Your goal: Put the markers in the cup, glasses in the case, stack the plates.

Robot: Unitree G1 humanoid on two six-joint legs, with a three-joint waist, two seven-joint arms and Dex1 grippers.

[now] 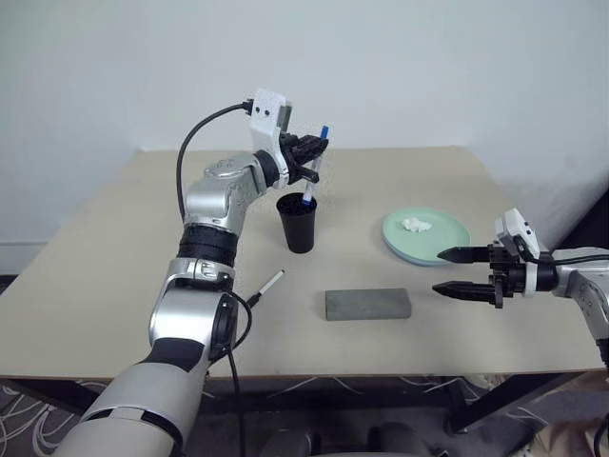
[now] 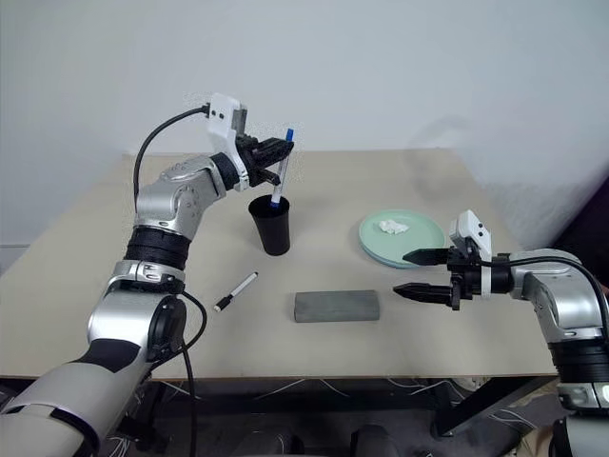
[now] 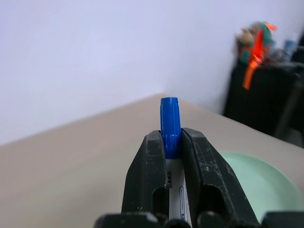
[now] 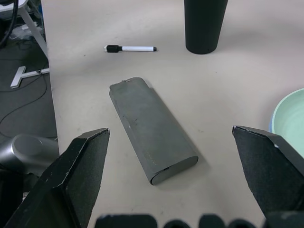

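Observation:
My left gripper (image 1: 314, 152) is shut on the blue-capped marker (image 2: 278, 186). It holds the marker nearly upright over the black cup (image 1: 299, 227), with the marker's lower end at the cup's mouth. In the left wrist view the blue cap (image 3: 170, 118) sticks out between the fingers (image 3: 148, 171). The black-capped marker (image 1: 267, 285) lies flat on the table, left of the closed grey case (image 1: 367, 304). A mint green plate (image 1: 447, 240) sits at the right, with a light blue rim showing beneath it (image 4: 271, 124). My right gripper (image 1: 438, 272) hangs open beside the case, near the plate. The glasses are out of view.
A small white lump (image 1: 416, 225) lies on the green plate. The beige table (image 1: 114, 276) stands against a white wall, and its front edge runs just below the case. Cables and a stand foot (image 4: 21, 76) lie on the floor past the table's left edge.

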